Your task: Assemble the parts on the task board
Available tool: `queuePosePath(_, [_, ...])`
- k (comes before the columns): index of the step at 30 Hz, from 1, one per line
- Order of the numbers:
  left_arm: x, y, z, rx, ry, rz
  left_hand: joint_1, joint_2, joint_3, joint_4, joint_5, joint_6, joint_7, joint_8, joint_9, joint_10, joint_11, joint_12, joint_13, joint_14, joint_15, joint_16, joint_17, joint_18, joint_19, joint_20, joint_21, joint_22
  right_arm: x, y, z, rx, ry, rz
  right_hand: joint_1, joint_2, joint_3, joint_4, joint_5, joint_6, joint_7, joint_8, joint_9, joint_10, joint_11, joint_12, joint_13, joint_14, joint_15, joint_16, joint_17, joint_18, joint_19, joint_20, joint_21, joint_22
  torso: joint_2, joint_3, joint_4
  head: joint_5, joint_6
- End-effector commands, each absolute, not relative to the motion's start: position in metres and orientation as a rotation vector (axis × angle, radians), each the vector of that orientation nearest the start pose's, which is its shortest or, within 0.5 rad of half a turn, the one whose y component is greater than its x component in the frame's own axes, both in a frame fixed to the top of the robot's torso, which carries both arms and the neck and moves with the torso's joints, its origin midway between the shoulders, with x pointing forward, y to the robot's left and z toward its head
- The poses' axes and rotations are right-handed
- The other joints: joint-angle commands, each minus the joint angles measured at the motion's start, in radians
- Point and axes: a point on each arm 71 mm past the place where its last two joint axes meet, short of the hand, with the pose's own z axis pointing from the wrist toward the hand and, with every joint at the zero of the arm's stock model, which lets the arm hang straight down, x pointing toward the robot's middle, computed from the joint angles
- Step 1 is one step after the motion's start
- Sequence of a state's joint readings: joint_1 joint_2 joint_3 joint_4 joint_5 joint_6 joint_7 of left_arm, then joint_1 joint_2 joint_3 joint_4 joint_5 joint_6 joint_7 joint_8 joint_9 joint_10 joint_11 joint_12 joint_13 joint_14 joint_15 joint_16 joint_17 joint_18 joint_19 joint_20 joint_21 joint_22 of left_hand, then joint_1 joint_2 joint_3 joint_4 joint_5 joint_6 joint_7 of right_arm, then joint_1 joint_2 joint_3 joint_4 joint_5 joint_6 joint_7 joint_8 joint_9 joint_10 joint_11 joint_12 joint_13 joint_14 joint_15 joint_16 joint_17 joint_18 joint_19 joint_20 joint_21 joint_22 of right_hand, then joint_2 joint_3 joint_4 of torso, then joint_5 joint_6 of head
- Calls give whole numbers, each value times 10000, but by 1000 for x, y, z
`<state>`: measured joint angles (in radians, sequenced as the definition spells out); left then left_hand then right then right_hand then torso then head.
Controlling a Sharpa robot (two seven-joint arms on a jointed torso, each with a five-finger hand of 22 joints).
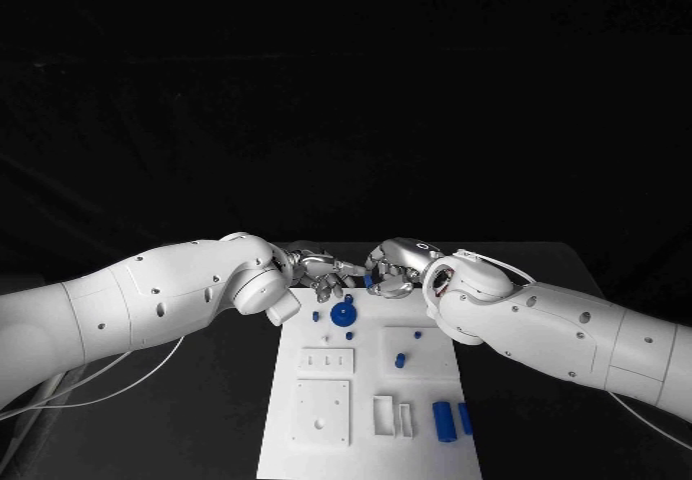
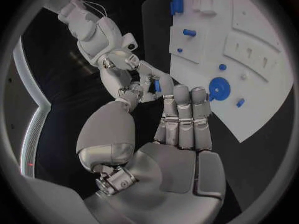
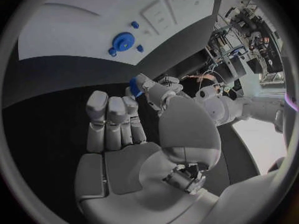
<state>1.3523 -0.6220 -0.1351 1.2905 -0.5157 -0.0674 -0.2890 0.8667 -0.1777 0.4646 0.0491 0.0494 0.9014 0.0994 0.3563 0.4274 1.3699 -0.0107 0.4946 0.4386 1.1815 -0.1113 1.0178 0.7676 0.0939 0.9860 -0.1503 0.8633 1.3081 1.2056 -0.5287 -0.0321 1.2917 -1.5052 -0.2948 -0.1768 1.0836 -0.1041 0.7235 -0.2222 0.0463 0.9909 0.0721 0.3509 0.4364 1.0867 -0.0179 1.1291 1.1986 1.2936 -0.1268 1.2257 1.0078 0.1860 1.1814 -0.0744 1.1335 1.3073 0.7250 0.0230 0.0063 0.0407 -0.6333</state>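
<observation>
Both hands meet over the far end of the white task board (image 1: pixel 418 460). A small blue part (image 1: pixel 369 283) is pinched between their fingertips. In the left wrist view the blue part (image 2: pixel 157 86) sits in the fingers of my right hand, with a finger of my left hand against it. In the right wrist view the blue part (image 3: pixel 134 85) sits at the thumb tip of my right hand (image 3: pixel 118 129). My left hand (image 1: pixel 325 268) and right hand (image 1: pixel 404 265) hover just beyond a blue gear (image 1: pixel 343 314) standing on the board.
Small blue pegs (image 1: pixel 400 358) stand mid-board, and two blue blocks (image 1: pixel 444 420) lie at its near right. White raised plates (image 1: pixel 322 410) occupy the near left of the board. Cables (image 1: pixel 87 395) run under my left arm. Black table surrounds the board.
</observation>
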Motion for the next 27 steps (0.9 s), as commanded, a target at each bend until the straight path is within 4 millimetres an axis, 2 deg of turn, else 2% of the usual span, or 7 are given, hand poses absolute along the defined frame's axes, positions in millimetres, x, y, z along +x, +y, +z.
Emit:
queuePosePath(1, [531, 159, -189, -6039, 22045, -8452, -59, 29, -46, 124, -5, 8, 59, -54, 7, -183, 28, -11, 40, -152, 12, -71, -68, -2, -189, -346, 20, 200, 518, -100, -192, -2318, 16696, 6187, 26, -31, 79, -16, 29, 431, 162, 174, 255, 53, -48, 11, 2, 20, -35, -23, 10, 758, 30, -62, 57, 138, -26, 14, 33, 23, -45])
queuePosePath(14, [531, 151, -194, -6073, 22108, -8499, 35, 91, -136, 231, -4, -26, 89, -104, 25, -320, 63, -12, 99, -233, 51, -98, -179, -52, -339, -372, 60, 181, 513, -88, -194, -2619, 16764, 6310, 11, -47, 130, -12, 29, 430, 163, 175, 264, 65, -48, 6, 2, 27, -34, -27, 13, 758, 47, -64, 56, 134, 5, -2, 2, 25, -61])
queuePosePath(21, [530, 150, -194, -6160, 22114, -8602, 74, 154, -187, 257, -5, -6, 92, -104, 40, -356, 67, -13, 118, -251, 59, -100, -219, -71, -377, -382, 76, 173, 511, -84, -196, -2770, 16829, 6309, 7, -57, 152, -16, 29, 432, 162, 177, 269, 70, -48, 4, 2, 31, -34, -29, 15, 758, 54, -65, 55, 132, 11, 10, 17, 9, -86])
queuePosePath(27, [530, 150, -194, -6136, 22166, -8592, 161, 224, -236, 246, -4, 63, 79, -75, 69, -375, 57, -8, 138, -261, 55, -93, -256, -84, -409, -398, 94, 166, 510, -82, -197, -2800, 16840, 6303, 6, -61, 160, -18, 29, 433, 162, 178, 271, 72, -48, 3, 2, 32, -34, -30, 15, 758, 56, -65, 55, 131, 9, 1, 27, 7, -78])
